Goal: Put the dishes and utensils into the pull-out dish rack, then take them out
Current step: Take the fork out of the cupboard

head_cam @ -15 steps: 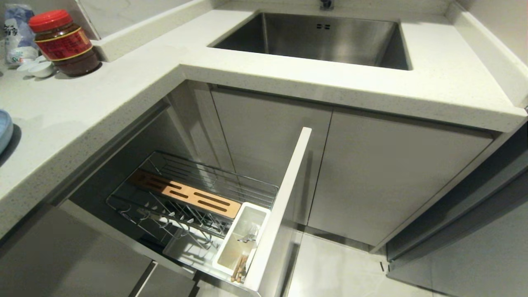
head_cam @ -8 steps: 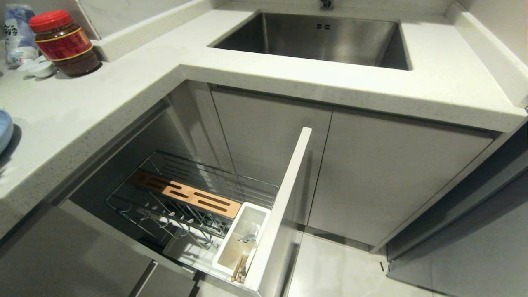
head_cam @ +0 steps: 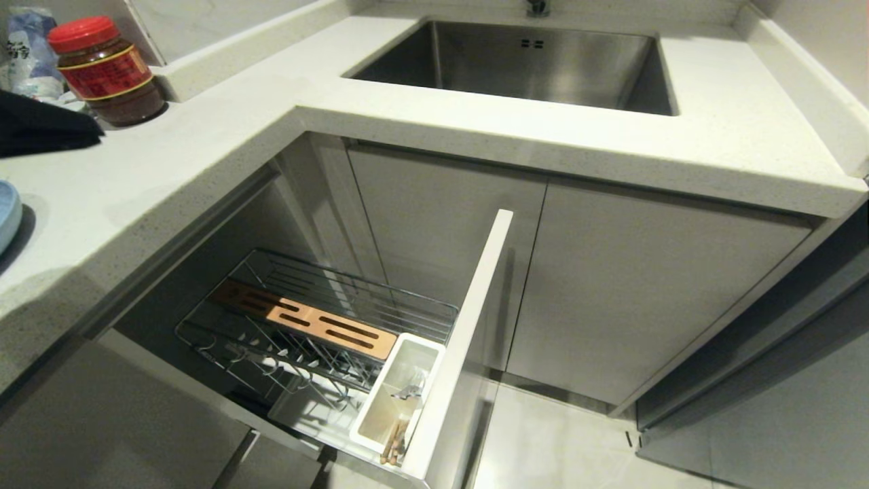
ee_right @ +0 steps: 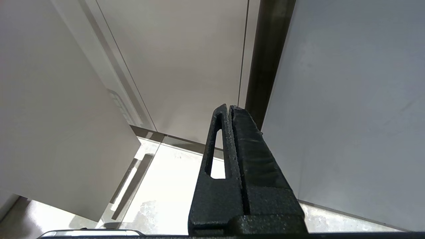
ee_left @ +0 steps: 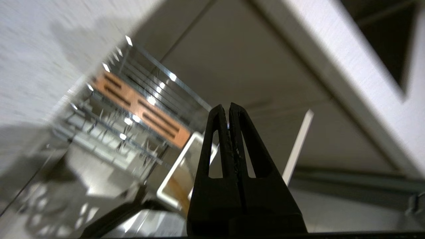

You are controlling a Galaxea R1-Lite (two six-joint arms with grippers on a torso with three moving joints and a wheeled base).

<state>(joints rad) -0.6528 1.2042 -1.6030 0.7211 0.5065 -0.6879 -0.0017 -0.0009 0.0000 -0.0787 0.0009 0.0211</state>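
The pull-out dish rack (head_cam: 339,288) stands drawn out below the counter, its wooden strip (head_cam: 305,319) and white front panel (head_cam: 468,326) showing. In its white bin (head_cam: 370,401) lie the fork (head_cam: 409,392) and the chopsticks (head_cam: 395,441). Only an edge of the light-blue plate (head_cam: 5,214) shows, on the counter at the far left. My left gripper (head_cam: 94,132) hangs over the counter beyond the plate, shut and empty (ee_left: 228,108), facing the rack (ee_left: 109,116) and bin (ee_left: 172,179). My right gripper (ee_right: 229,108) is parked low by the cabinet panels, shut and empty.
A steel sink (head_cam: 529,61) is set into the L-shaped countertop (head_cam: 204,136). A red-lidded jar (head_cam: 102,68) and a bag (head_cam: 27,41) stand at the back left. Closed cabinet doors (head_cam: 611,285) face the rack's front panel, with floor (head_cam: 557,441) below.
My left gripper has come into the head view at the far left, over the counter, and now covers the small white saucers by the jar. The rack and its contents are unmoved.
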